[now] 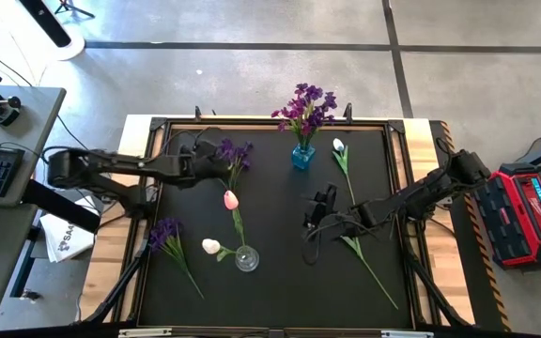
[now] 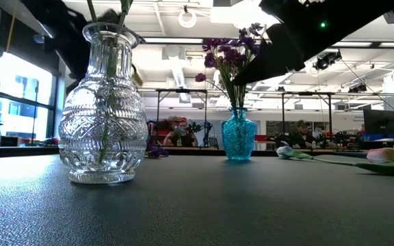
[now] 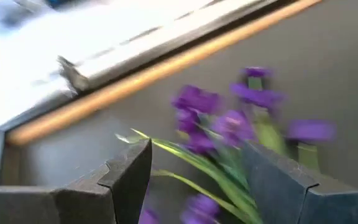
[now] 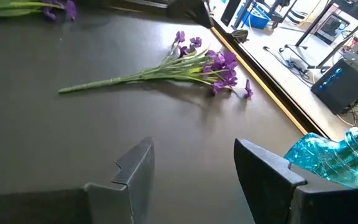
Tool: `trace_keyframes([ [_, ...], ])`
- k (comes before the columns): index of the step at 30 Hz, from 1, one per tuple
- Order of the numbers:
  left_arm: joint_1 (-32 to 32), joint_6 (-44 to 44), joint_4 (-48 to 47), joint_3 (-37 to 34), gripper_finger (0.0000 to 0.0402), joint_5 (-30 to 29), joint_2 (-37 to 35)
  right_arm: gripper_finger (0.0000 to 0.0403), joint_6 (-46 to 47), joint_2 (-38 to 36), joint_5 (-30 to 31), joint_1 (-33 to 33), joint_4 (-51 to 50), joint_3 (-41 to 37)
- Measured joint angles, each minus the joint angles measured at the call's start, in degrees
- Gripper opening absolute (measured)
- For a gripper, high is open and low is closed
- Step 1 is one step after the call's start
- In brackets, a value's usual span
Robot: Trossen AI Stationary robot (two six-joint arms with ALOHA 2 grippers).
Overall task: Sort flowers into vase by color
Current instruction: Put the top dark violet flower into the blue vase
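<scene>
Left gripper [image 1: 216, 150] reaches low along the counter [image 1: 280, 282], fingers spread around a purple sprig [image 3: 222, 134], counter's wooden edge [image 3: 166, 68] just beyond. Right gripper [image 1: 319, 208] hovers mid-counter, fingers spread and empty, bare mat ahead; another purple sprig [image 4: 191, 65] farther out, blue vase [image 1: 302, 155] off to its side.

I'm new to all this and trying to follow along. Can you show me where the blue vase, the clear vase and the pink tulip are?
blue vase [image 1: 302, 156]: high view, on its glass body.
clear vase [image 2: 103, 109]: low view, on its patterned belly.
pink tulip [image 1: 231, 199]: high view, on the bloom.
</scene>
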Motion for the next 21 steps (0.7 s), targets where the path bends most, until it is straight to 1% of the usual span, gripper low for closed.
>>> trace_keyframes([
  [3,-4.8,-9.08,-4.04,-0.16,0.0234,3.38,-2.02,0.0193,0.33,0.0,-0.06,0.39,0.39,0.0],
  [5,-9.63,-17.01,-7.69,-0.2,0.0234,3.81,-2.08,0.0193,0.4,0.0,-0.26,0.79,0.43,0.0],
  [8,-17.62,-29.94,-10.82,-0.22,0.0234,0.56,-0.74,0.0193,0.4,0.01,-0.52,1.54,0.39,0.0],
  [11,-23.09,-39.56,-9.58,-0.22,0.0234,-1.49,2.27,0.0193,-0.13,0.02,-0.53,2.07,0.65,0.0],
  [14,-24.11,-43.09,-5.38,-0.22,0.0234,-1.24,7.2,0.0192,-0.63,0.02,-0.65,2.02,0.65,0.02],
  [18,-22.91,-40.87,2.85,-0.24,0.0234,0.99,14.7,0.0192,-2.06,0.02,-0.64,1.89,0.7,0.0],
  [21,-21.56,-40.12,7.27,-0.24,0.0234,1.46,18.77,0.0192,-3.29,0.02,-0.65,1.82,0.96,0.01],
])
